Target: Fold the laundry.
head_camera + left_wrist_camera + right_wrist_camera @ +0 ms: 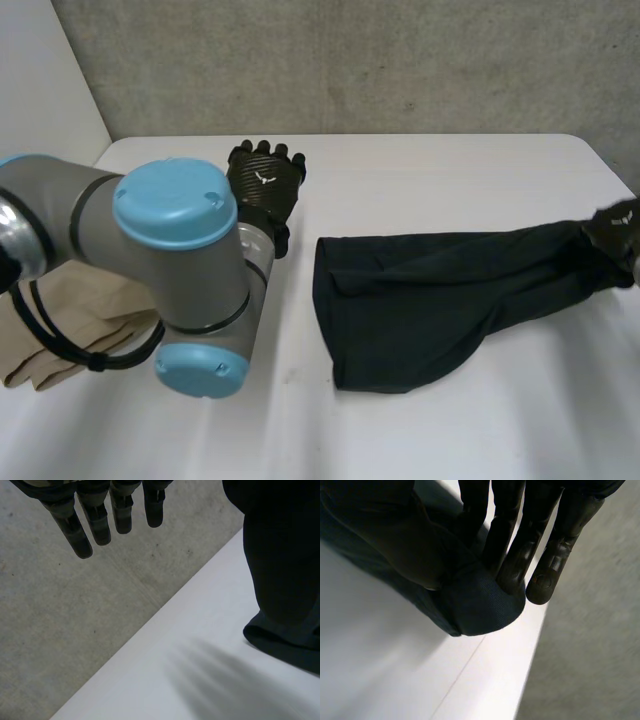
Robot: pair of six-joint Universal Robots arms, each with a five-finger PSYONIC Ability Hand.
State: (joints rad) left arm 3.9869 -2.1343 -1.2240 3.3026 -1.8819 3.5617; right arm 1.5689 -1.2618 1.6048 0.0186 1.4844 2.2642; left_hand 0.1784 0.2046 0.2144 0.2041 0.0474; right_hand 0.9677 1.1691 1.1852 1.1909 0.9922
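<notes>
The white table point(450, 170) carries it all. The left arm point(150, 250) reaches in over its left side. The black garment point(420, 300) lies from the middle of the table out to the right edge. It is broad and rumpled at its middle end and drawn to a narrow neck at the right edge. A tan cloth point(60, 330) lies at the near left corner, partly under the left arm and well apart from the garment.

The left hand point(265, 180) hangs released near the far edge, fingers point(95, 520) straight and holding nothing, just short of the garment's broad end. The right hand point(615, 232) sits at the right edge, its fingers point(520, 565) pinching the garment's narrow end, which bunches at the fingertips.

The step looks to be spreading the garment flat before any fold. To do it well, the right pinch should be firm and low. The left hand should take a corner of the broad end, and both should tension evenly so the wrinkles run out instead of gathering.

The right hand has no table left beyond it, so any pull is best made by the left hand toward the middle. Open room lies along the near edge and between the left hand and the garment; the tan cloth's corner is best avoided
</notes>
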